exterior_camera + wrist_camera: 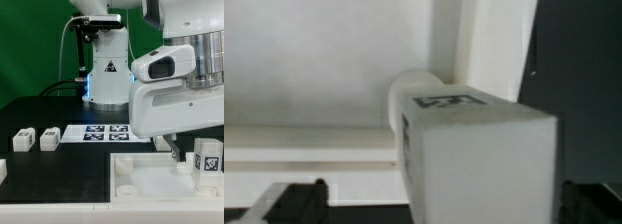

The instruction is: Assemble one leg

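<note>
A white leg (pixel 209 162) with a black-and-white tag stands upright on the large white tray-shaped part (pixel 145 185), at the exterior view's right. My gripper (pixel 196 160) is around it and open; one dark finger (pixel 178 151) stands clearly apart from it. In the wrist view the leg (pixel 473 150) fills the middle, its rounded end against the tray part's inner corner (pixel 446 40). The fingers (pixel 295 202) show at both sides: one has a wide gap to the leg, the other is close beside it. Two more legs (pixel 22 140) (pixel 48 138) lie at the exterior view's left.
The marker board (pixel 100 133) lies on the black table behind the tray part. A white piece (pixel 2 170) shows at the exterior view's left edge. The robot base (pixel 105 75) stands at the back before a green backdrop.
</note>
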You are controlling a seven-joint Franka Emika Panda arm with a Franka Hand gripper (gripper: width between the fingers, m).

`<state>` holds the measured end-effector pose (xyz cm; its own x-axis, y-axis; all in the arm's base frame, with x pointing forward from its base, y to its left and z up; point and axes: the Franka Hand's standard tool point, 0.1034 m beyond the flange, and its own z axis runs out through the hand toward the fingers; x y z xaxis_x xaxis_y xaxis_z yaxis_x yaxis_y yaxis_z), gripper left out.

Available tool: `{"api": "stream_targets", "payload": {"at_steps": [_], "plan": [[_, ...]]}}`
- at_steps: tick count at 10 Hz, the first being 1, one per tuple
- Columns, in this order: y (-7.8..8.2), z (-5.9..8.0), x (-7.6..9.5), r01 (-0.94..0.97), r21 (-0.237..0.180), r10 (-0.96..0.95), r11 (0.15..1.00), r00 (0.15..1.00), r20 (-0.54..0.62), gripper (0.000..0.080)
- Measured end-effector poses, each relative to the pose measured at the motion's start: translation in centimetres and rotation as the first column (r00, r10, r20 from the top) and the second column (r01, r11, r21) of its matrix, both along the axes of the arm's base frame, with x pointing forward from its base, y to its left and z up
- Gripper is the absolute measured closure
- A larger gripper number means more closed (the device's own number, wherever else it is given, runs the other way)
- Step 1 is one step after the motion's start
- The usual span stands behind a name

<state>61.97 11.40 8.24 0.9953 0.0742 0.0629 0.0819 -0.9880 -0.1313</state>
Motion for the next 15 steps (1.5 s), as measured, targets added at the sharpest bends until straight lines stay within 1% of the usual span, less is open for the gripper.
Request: {"api": "stream_targets", "payload": {"at_steps": [1, 3, 4, 5, 6, 7, 8, 9, 10, 11, 12, 13, 15], "plan": [[0.01, 0.01, 0.02, 0.018, 0.002, -0.018, 1.000, 1.000, -0.002, 0.0151], [0.01, -0.01, 0.02, 0.035, 0.002, -0.035, 0.999, 0.999, -0.005, 0.0428], [-0.17, 0.00, 0.08, 0.082, 0.003, -0.082, 0.997, 0.997, -0.009, 0.0506], [-0.21, 0.01, 0.09, 0.211, 0.008, -0.211, 0.977, 0.977, -0.027, 0.0506], [-0.25, 0.00, 0.10, 0.299, 0.010, -0.299, 0.954, 0.953, -0.041, 0.0506], [-0.28, -0.01, 0.10, 0.333, 0.010, -0.333, 0.943, 0.942, -0.046, 0.0506], [-0.37, -0.04, 0.21, 0.494, 0.016, -0.492, 0.869, 0.868, -0.073, 0.0506], [-0.39, 0.03, 0.34, 0.633, 0.019, -0.629, 0.774, 0.772, -0.096, 0.0506], [-0.62, -0.01, 0.49, 0.799, 0.033, -0.788, 0.600, 0.598, -0.148, 0.0506], [-0.85, -0.11, 0.45, 0.920, 0.021, -0.897, 0.390, 0.385, -0.217, 0.0506], [-0.93, -0.17, 0.38, 0.966, -0.001, -0.934, 0.259, 0.250, -0.257, 0.0506], [-0.88, -0.25, 0.30, 0.986, -0.022, -0.950, 0.163, 0.151, -0.275, 0.0506], [-0.91, -0.26, 0.31, 0.988, -0.025, -0.951, 0.149, 0.137, -0.277, 0.0506]]}}
